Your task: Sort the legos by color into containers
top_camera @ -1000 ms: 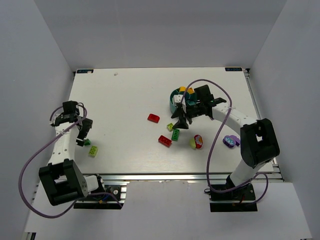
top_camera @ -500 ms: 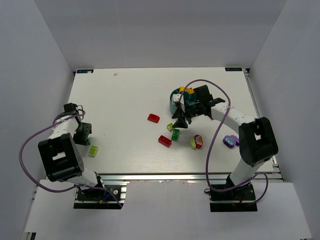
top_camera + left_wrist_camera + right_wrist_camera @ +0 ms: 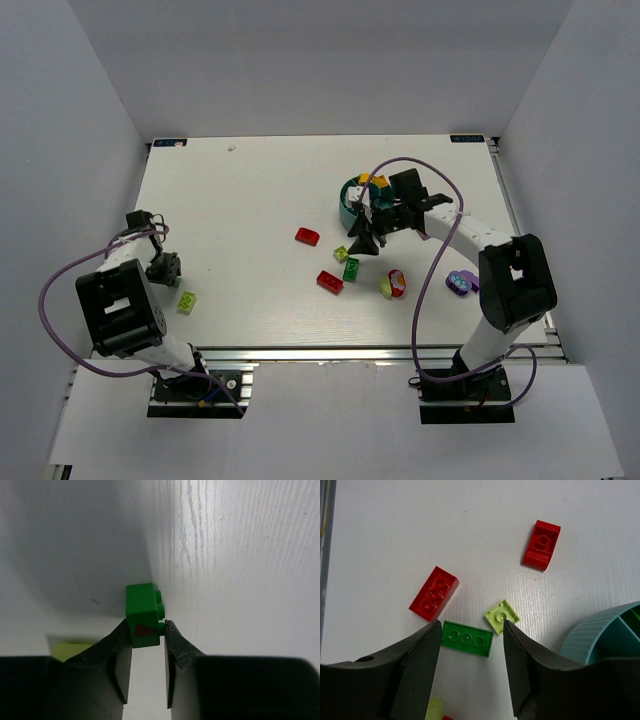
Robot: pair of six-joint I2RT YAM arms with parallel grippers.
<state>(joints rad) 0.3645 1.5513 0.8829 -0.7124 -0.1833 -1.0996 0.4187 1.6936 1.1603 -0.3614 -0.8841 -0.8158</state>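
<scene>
White wood-grain bench (image 3: pixel 240 190), grey walls around. Left claw (image 3: pixel 146 630), well apart from the round teal plastic divided bowl (image 3: pixel 590 630), is clenched on a small green plastic brick (image 3: pixel 142 605), with a lime brick (image 3: pixel 186 301) near it. Right claw (image 3: pixel 470 630), just beside the bowl, is spread wide and grips nothing. It hovers over a flat green brick (image 3: pixel 467 638) and a small lime tile (image 3: pixel 502 616).
</scene>
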